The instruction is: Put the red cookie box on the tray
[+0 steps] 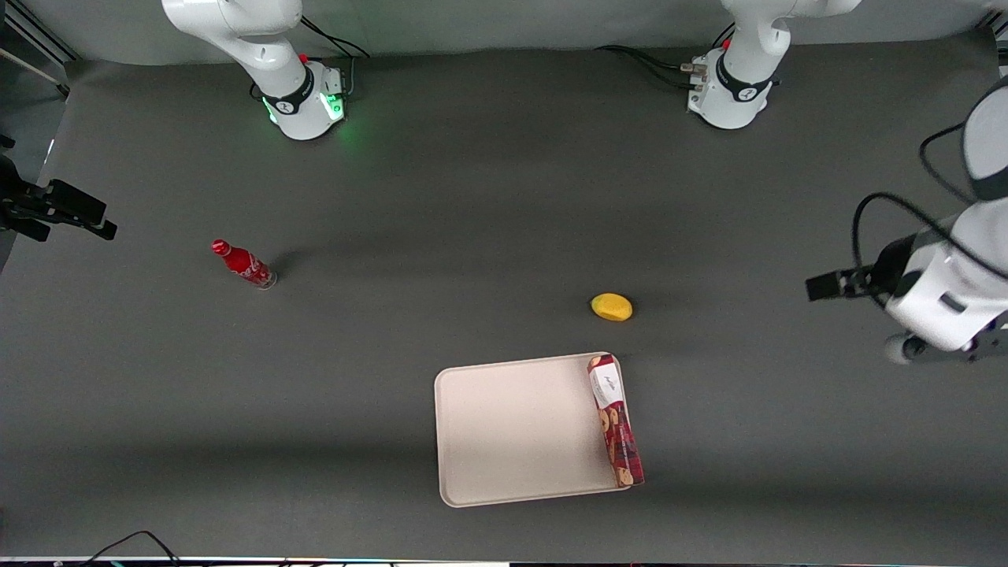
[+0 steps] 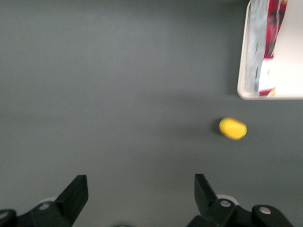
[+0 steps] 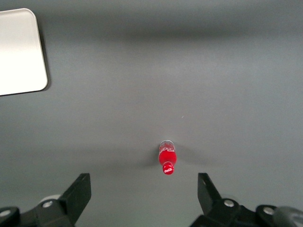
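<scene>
— Where's your red cookie box [image 1: 615, 420] sitting?

— You've got it lying flat along the edge of the tray [image 1: 504, 433] that faces the working arm's end of the tabletop [image 1: 472, 220], resting against the low rim. Its white label end points away from the front camera, and its other end reaches the tray's corner nearest that camera.

— And your pincer [image 2: 141, 189]?

— Your pincer hangs high over bare tabletop, well apart from the tray, toward the working arm's end. Its fingers [image 2: 75, 191] are spread wide with nothing between them.

— Anything else you should know about?

— You have a yellow lemon-shaped object [image 1: 612, 306] near the tray, farther from the front camera than the box's label end. A small red bottle [image 1: 243, 264] stands toward the parked arm's end, well apart from everything else.
</scene>
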### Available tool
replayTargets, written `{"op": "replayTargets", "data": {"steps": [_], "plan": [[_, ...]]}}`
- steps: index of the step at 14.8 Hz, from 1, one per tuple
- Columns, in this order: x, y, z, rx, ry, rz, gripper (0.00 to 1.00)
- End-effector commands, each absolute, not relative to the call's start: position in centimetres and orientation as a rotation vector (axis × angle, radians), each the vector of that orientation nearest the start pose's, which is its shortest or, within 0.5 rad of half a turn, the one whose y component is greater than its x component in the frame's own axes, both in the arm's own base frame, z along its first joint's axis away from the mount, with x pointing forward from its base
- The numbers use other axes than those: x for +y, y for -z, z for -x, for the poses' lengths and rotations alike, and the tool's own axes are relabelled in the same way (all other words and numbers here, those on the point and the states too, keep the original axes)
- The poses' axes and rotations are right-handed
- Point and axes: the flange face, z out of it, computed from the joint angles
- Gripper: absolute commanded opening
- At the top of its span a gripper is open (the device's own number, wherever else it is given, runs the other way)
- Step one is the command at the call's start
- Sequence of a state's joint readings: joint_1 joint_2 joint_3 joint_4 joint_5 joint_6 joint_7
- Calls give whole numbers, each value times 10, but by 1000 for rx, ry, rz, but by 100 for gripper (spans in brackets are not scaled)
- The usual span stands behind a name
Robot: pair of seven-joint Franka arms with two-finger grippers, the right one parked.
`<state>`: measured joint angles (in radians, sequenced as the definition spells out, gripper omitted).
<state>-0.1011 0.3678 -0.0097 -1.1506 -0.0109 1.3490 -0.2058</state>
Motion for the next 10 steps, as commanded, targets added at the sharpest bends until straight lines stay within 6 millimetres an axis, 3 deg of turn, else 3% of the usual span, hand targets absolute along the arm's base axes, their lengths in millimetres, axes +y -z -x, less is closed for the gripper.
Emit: {"op": "replayTargets", "data": {"steps": [1, 4, 6, 8, 10], "plan": [[-45, -578, -552, -111, -264, 3138, 100], [-25, -583, -518, -114, -222, 3155, 100], [-19, -595, -523, -108, -203, 3148, 100], [-19, -586, -529, 31, -231, 3148, 100], [-15, -586, -530, 30, -245, 3149, 100]]}}
